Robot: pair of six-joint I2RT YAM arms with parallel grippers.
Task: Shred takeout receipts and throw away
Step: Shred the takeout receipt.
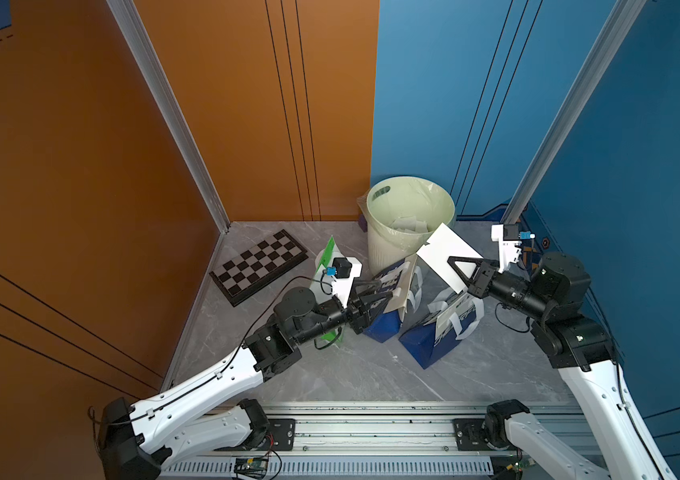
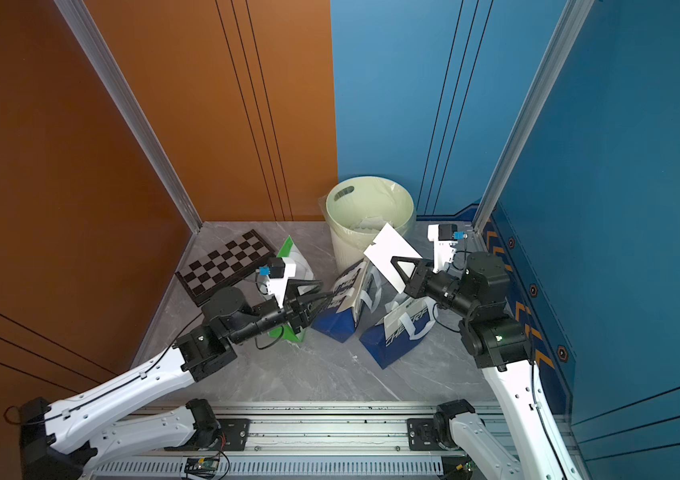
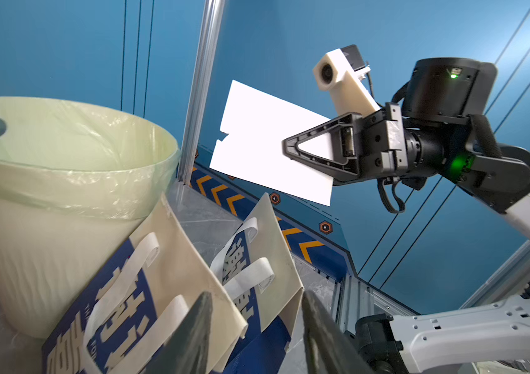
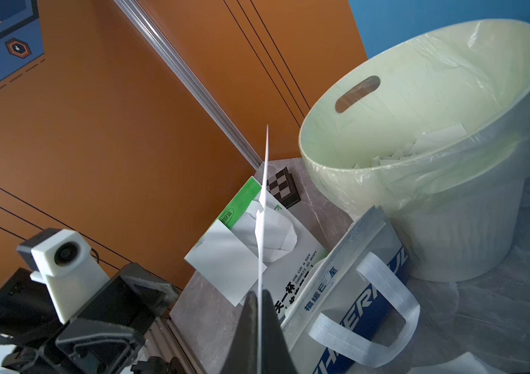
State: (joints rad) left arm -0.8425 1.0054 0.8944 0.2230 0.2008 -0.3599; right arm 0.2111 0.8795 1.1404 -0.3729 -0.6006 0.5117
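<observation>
The right tool [image 1: 452, 262] pinched a receipt [image 1: 443, 243] at the bin's [image 1: 371, 208] 4 o'clock, ready for tearing, and the half-open, seemingly empty left tool [image 1: 386, 290] next needed to grip its free edge.

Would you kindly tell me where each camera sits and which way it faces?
Top views: high above the base rail, looking down on the table; left arm and right arm both show.
Left wrist: on the left arm, looking past the open left gripper over the blue-white bags at the right gripper, shut on the receipt.
Right wrist: on the right arm, looking past its shut fingers along the edge-on receipt towards the bin.
Shared: every view shows the bin and receipt.
</observation>
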